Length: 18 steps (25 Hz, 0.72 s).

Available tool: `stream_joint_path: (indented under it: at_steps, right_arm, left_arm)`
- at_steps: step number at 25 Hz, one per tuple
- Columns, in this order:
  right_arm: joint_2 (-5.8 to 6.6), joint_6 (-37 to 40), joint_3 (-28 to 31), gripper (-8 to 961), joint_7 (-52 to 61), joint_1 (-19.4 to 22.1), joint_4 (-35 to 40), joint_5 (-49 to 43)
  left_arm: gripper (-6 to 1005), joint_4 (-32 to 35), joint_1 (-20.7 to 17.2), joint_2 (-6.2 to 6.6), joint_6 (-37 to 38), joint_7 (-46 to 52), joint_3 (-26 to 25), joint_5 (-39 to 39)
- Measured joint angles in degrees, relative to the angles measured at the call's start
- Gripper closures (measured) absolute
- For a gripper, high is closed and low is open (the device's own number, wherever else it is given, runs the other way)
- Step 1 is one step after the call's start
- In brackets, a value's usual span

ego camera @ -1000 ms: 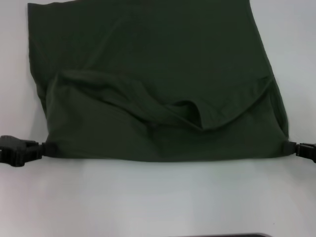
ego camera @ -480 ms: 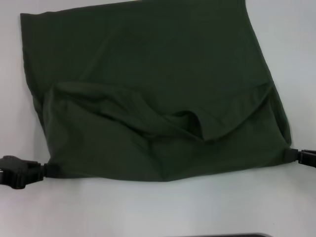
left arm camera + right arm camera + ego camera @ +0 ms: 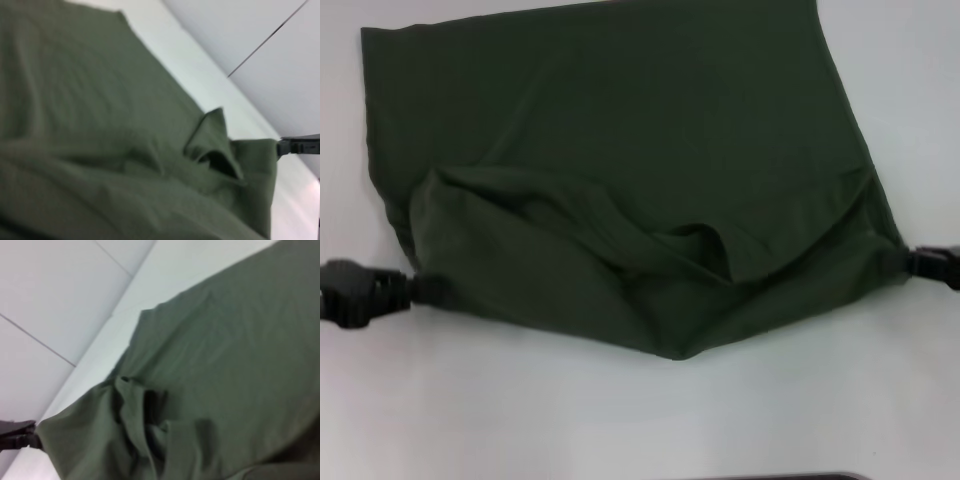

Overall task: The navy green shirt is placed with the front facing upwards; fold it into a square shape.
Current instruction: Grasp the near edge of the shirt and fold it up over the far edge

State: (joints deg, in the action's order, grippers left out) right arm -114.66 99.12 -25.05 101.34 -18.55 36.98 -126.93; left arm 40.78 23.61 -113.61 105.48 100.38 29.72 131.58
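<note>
- White, smooth tabletop (image 3: 520, 410) fills the head view and carries everything else; in the wrist views pale wall panels with thin dark seams stand beyond its far edge.
- On it lies the large dark olive-green cotton shirt (image 3: 620, 130), spread across the far and middle part of the table, its far edge running out of the head view.
- Its near portion is lifted and doubled back over the rest, so a loose flap with curved creases and a small pocket-like fold sits near the middle.
- Between the two held corners the near edge sags, dipping lowest a little right of centre and pointing toward the near side.
- No lettering or label shows on the visible cloth.
- At the left, the black left gripper (image 3: 415, 288) has its fingers closed on the shirt's near-left corner, the cloth bunched at the tips.
- From the right wrist view the same gripper (image 3: 36, 439) appears small at the far corner of the cloth, pinching it.
- At the right edge, the black right gripper (image 3: 903, 262) is clamped on the near-right corner, where the fabric narrows to a point.
- The left wrist view shows that right gripper (image 3: 278, 148) touching the corner of the cloth.
</note>
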Motion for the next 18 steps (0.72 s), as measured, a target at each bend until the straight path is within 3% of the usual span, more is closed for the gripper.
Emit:
stream_joint_path:
  at_steps: [10, 18]
  right_arm:
    - [1.36, 2.67, 3.24, 918, 2.80, -6.50, 0.21, 0.54]
    - [1.80, 6.96, 4.21, 918, 4.16, -7.55, 3.93, 4.21]
  left_arm:
    - [974, 1.23, 1.92, 1.71, 1.42, 0.50, -8.39, -0.20]
    - [974, 2.17, 1.62, 2.47, 5.38, 0.11, -13.31, -3.20]
